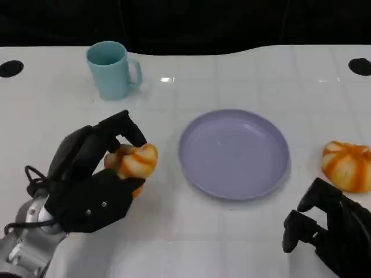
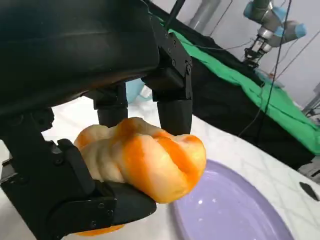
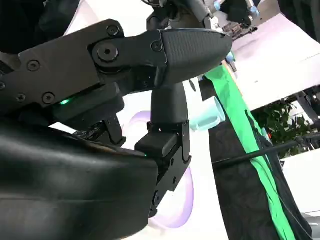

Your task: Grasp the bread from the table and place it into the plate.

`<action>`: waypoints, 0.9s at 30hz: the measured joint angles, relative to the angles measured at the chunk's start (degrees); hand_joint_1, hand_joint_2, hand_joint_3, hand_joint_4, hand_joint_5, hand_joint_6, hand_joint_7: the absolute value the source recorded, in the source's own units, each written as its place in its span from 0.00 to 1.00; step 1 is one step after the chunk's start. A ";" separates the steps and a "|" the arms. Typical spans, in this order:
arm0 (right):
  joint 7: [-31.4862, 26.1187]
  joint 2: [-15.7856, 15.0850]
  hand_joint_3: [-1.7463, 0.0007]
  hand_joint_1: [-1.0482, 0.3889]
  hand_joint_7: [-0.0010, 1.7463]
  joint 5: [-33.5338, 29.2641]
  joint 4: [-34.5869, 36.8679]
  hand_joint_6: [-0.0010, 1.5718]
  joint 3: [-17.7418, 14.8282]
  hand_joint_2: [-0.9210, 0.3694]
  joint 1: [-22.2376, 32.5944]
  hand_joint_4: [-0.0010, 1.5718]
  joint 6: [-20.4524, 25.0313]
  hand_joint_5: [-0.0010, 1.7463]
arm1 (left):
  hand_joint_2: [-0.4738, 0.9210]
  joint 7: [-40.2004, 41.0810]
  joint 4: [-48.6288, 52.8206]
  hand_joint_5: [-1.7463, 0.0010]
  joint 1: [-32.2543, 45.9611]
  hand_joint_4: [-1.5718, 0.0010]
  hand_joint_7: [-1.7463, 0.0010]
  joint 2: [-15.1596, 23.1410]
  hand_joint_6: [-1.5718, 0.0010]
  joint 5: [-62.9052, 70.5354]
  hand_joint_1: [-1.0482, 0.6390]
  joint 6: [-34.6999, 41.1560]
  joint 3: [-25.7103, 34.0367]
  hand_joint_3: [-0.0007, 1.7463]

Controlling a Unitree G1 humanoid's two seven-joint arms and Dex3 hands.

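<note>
My left hand (image 1: 93, 174) grips an orange-and-cream bread roll (image 1: 134, 161) at the table's left, a short way left of the lavender plate (image 1: 233, 153). In the left wrist view the bread roll (image 2: 150, 157) sits between the black fingers (image 2: 172, 107) and the thumb below, with the plate (image 2: 235, 210) just beyond it. A second bread roll (image 1: 348, 165) lies on the table right of the plate. My right hand (image 1: 330, 229) hovers above the table at the front right, below that roll, fingers curled and holding nothing. The right wrist view shows the plate (image 3: 180, 200) past the hand's fingers.
A light blue mug (image 1: 112, 69) stands at the back left of the white table (image 1: 174, 243); the mug (image 3: 210, 117) also appears in the right wrist view. Black holes mark the far corners. Green cloth (image 2: 235, 75) and another robot arm (image 2: 267, 22) lie beyond the table.
</note>
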 measured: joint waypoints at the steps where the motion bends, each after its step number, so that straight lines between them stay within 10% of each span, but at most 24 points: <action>1: -0.01 0.00 0.80 0.32 0.90 -0.05 0.06 0.39 0.00 0.00 -0.09 0.47 0.00 1.00 | 0.59 -0.13 -0.20 0.00 -0.23 0.42 0.00 -0.32 0.53 0.00 0.52 -0.04 -0.01 0.87; 27: 0.19 -0.10 0.79 0.32 0.91 -0.31 0.51 0.37 -0.61 0.00 -0.09 0.47 -0.29 1.00 | 0.59 5.01 16.82 0.00 -20.26 0.39 0.00 -10.33 0.53 9.82 0.53 -4.51 -6.99 0.84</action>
